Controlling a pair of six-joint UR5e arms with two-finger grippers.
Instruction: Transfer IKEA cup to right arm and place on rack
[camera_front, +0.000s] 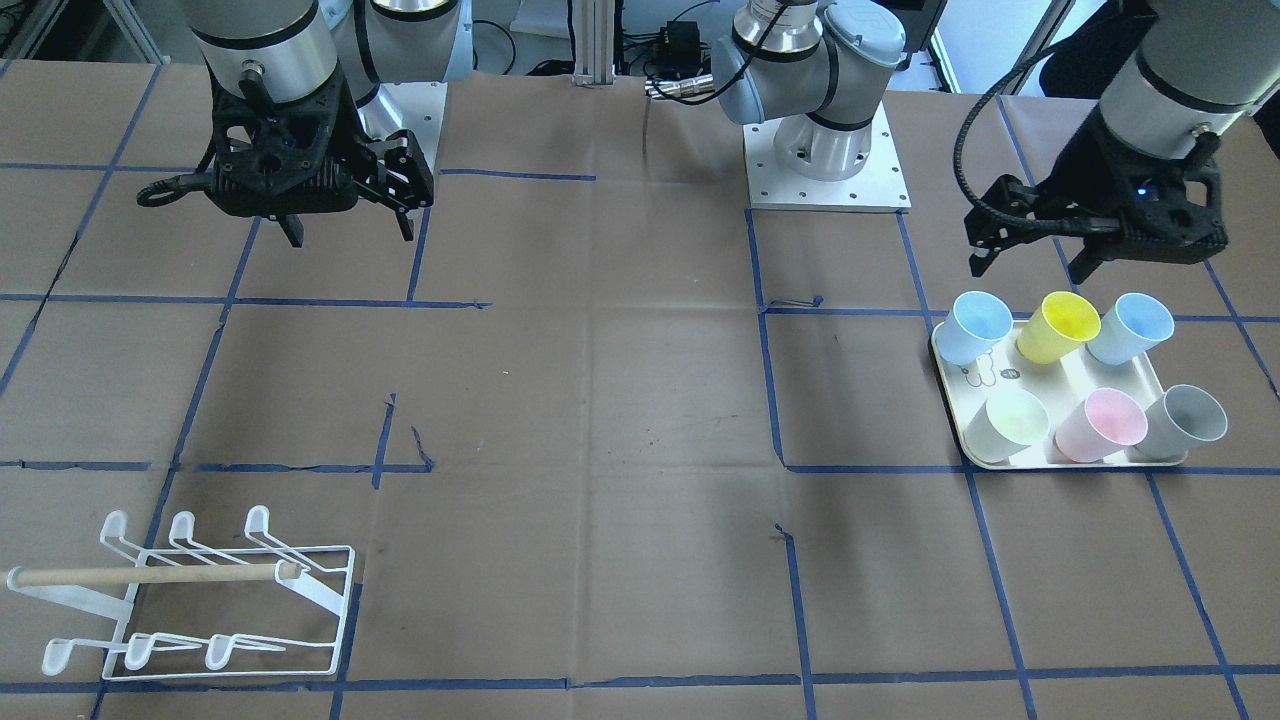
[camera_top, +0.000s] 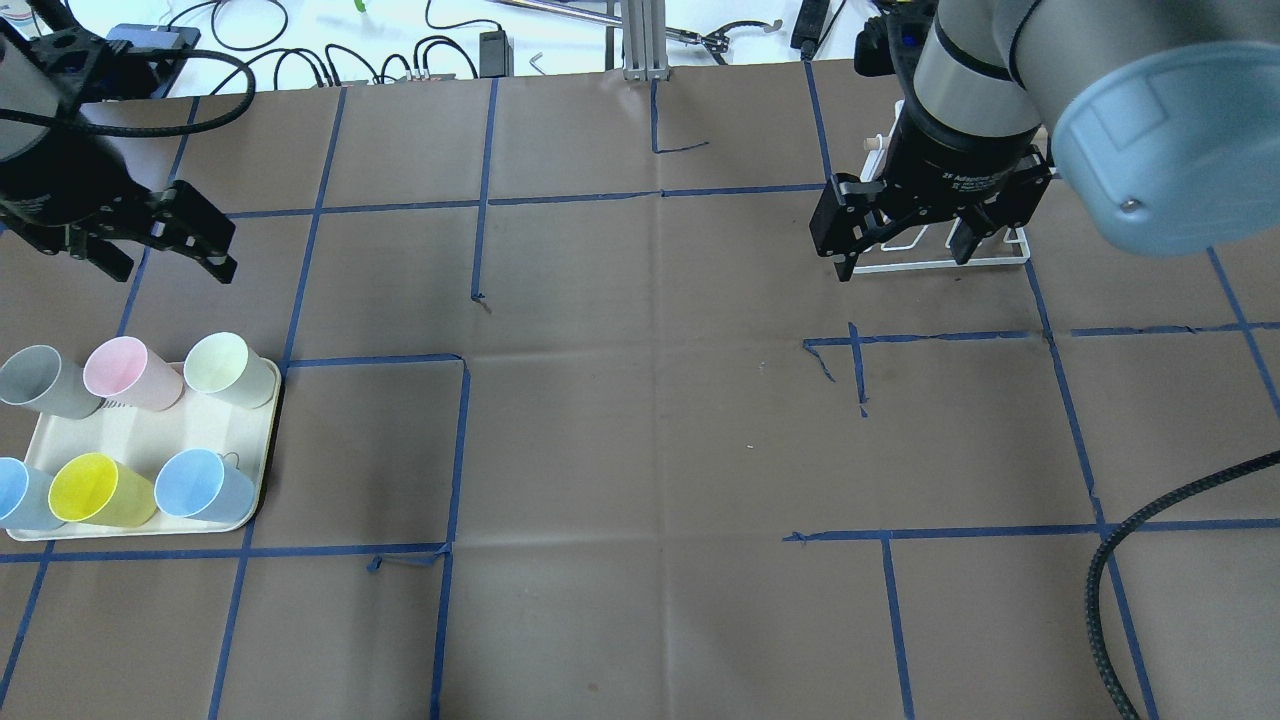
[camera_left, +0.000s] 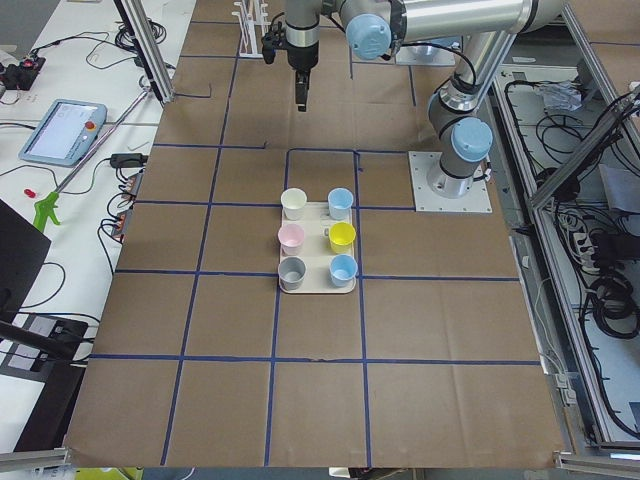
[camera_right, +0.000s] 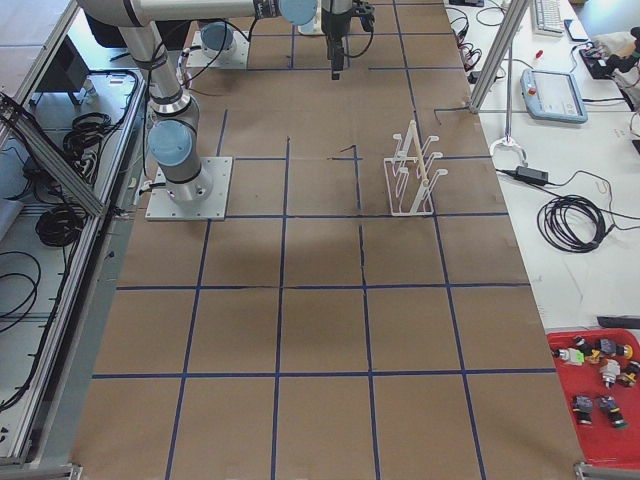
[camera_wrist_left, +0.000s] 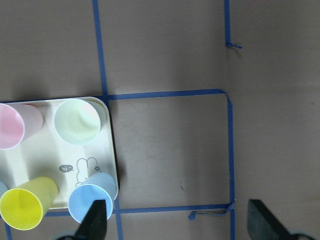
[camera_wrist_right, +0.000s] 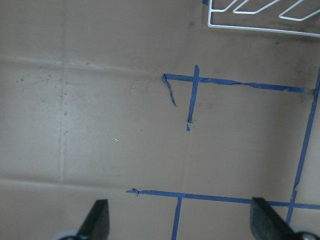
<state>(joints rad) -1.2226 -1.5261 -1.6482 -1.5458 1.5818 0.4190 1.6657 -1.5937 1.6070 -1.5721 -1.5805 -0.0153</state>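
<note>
Several IKEA cups stand upright on a cream tray (camera_front: 1050, 382): two blue, a yellow cup (camera_front: 1062, 325), a pale green cup (camera_top: 225, 368), a pink cup (camera_front: 1105, 425) and a grey one. My left gripper (camera_front: 1030, 252) hangs open and empty high over the table beside the tray; its wrist view shows the tray (camera_wrist_left: 107, 150) and a blue cup (camera_wrist_left: 92, 202) under the left finger. The right arm's gripper (camera_top: 905, 250) is open and empty, held high near the white wire rack (camera_front: 230, 600) with its wooden dowel. That gripper partly hides the rack (camera_top: 940, 262) in the overhead view.
Brown paper with a blue tape grid covers the table (camera_front: 600, 400). The two arm bases stand on white plates (camera_front: 825, 170) at the robot's edge. Cables and a teach pendant (camera_right: 552, 95) lie beyond the table's far edge.
</note>
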